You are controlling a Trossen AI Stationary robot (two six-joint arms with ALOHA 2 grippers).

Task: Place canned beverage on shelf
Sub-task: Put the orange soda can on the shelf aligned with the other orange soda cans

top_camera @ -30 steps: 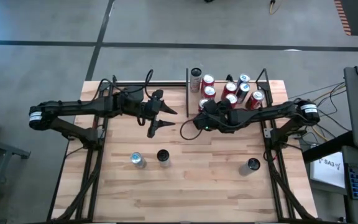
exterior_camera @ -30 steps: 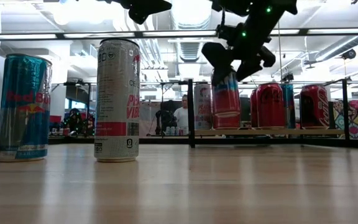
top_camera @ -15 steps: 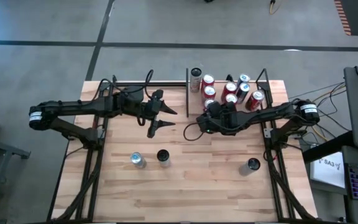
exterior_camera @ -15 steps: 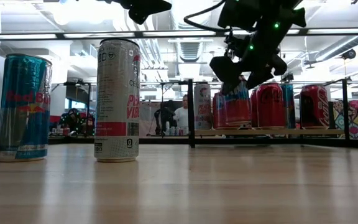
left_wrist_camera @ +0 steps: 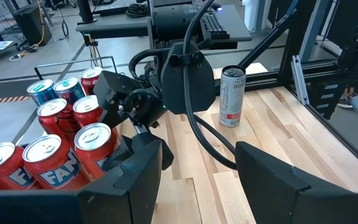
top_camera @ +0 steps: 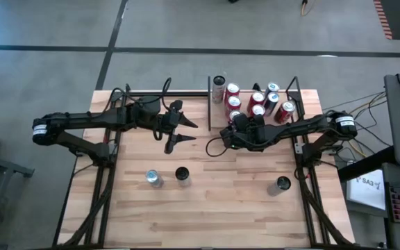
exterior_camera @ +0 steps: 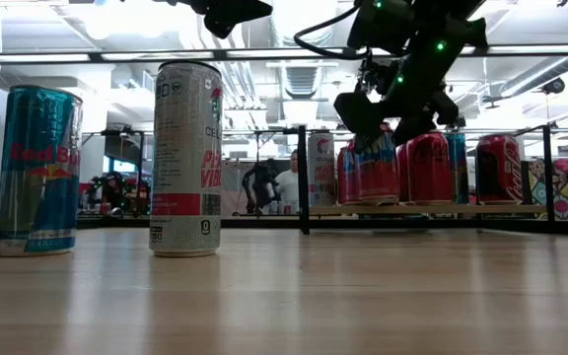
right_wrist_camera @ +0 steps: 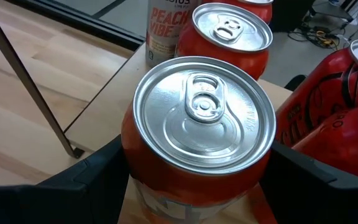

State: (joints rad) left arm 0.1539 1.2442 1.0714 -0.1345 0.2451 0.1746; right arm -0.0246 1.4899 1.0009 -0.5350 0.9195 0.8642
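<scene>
One red can (right_wrist_camera: 201, 134) gripped between right gripper (top_camera: 237, 127) jaws, low over shelf (exterior_camera: 442, 209) near-left corner beside other cans; best lowered upright until seated, then released; left gripper (top_camera: 174, 126) idle, jaws apart.

The right arm is reaching from the table's right edge toward the far middle, its gripper (top_camera: 235, 123) pointing down with fingers (right_wrist_camera: 95, 171) spread wide and clamped around a red can (right_wrist_camera: 197, 134). The left arm is extending across the table's left half, its gripper (top_camera: 183, 133) hanging raised with jaws parted, holding nothing.
</scene>
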